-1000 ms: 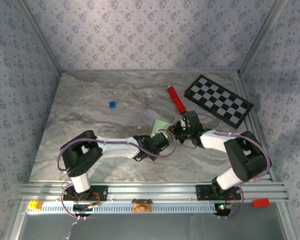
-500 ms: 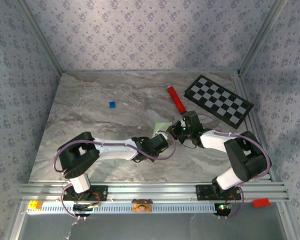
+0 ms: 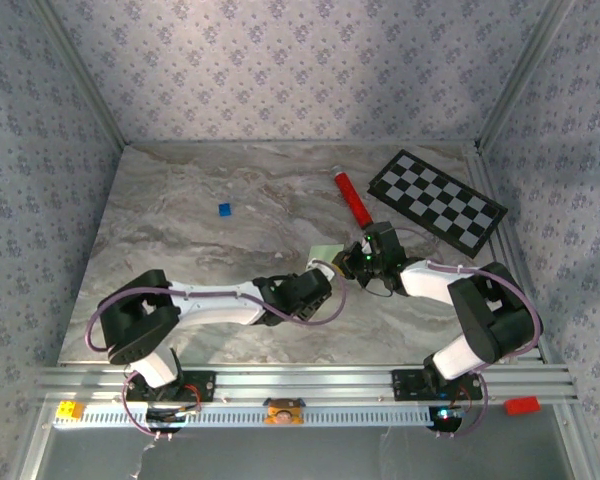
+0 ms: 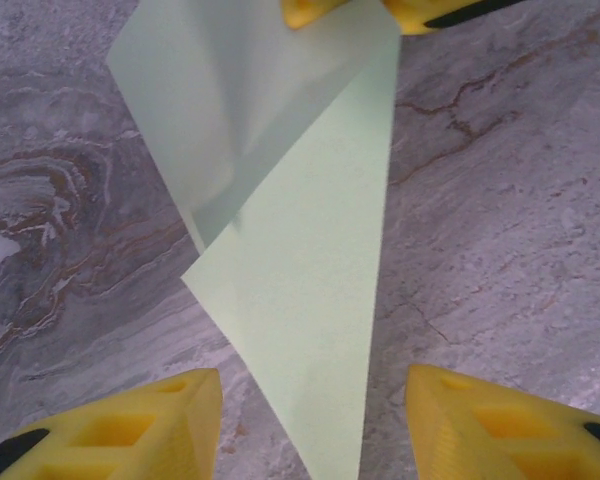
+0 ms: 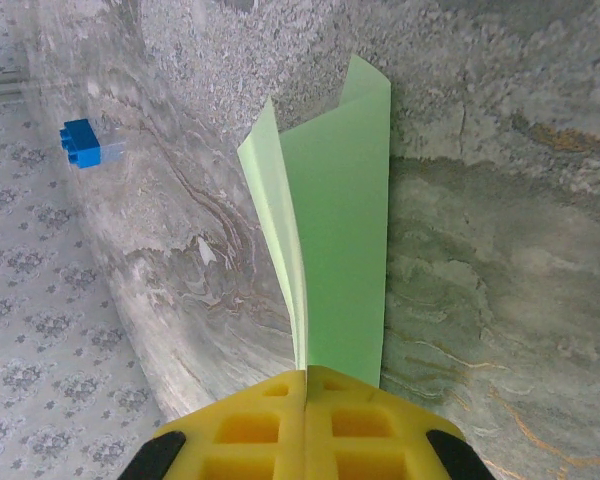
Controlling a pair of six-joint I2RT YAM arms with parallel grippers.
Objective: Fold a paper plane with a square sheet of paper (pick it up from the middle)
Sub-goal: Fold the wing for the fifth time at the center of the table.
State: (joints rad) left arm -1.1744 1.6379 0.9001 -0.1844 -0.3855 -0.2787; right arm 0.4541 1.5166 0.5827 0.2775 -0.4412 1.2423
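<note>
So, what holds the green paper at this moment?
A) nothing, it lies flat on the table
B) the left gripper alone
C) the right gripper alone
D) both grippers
C: the right gripper is shut on the edge of the green paper, while the left gripper stands open around it.

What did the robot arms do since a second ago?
The left gripper opened and let go of the green paper, and its arm rose a little. The right gripper stayed shut on the paper's edge. The red tube, checkerboard and blue square did not move.
</note>
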